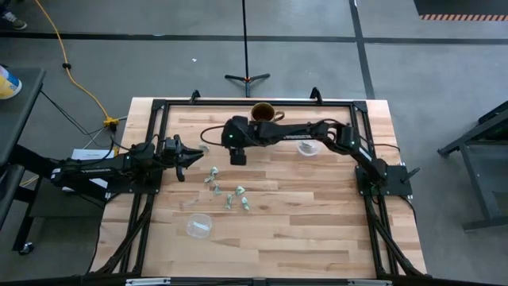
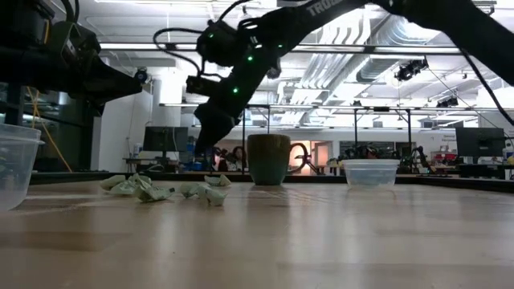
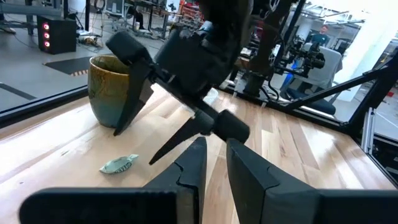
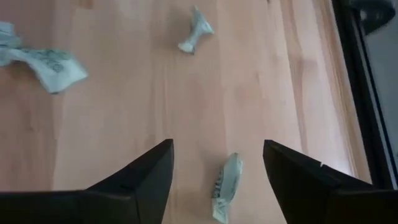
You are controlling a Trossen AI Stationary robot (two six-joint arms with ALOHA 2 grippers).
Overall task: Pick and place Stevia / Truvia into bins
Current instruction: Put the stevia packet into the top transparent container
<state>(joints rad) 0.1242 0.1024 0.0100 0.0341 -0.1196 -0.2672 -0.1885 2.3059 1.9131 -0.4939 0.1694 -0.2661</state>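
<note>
The right gripper hangs over the far middle part of the wooden surface, its jaws spread wide apart and empty; between its dark fingers lies one crumpled pale green and white sweetener packet, flat on the wood and untouched. The long dark right arm reaches across from its base at the right edge, passing just in front of the brown ceramic mug that stands at the far side.

The left gripper waits close by at the left edge, pointing toward the right gripper, its jaws only slightly apart and holding nothing.

Most of the rest of the small green-and-white packets lie scattered in a loose cluster in the middle of the surface, nearer than both grippers, all crumpled and lying on the wood. One small round clear plastic cup sits on the near left, well apart from the cluster; whether anything lies in it I cannot tell. A second clear plastic cup stands on the far right beside the right arm.

The surface is pale butcher-block framed by black rails. Beyond it is a grey concrete floor with a yellow cable and a black stand; at table level the room opens into a bright workshop with ceiling ducts.
</note>
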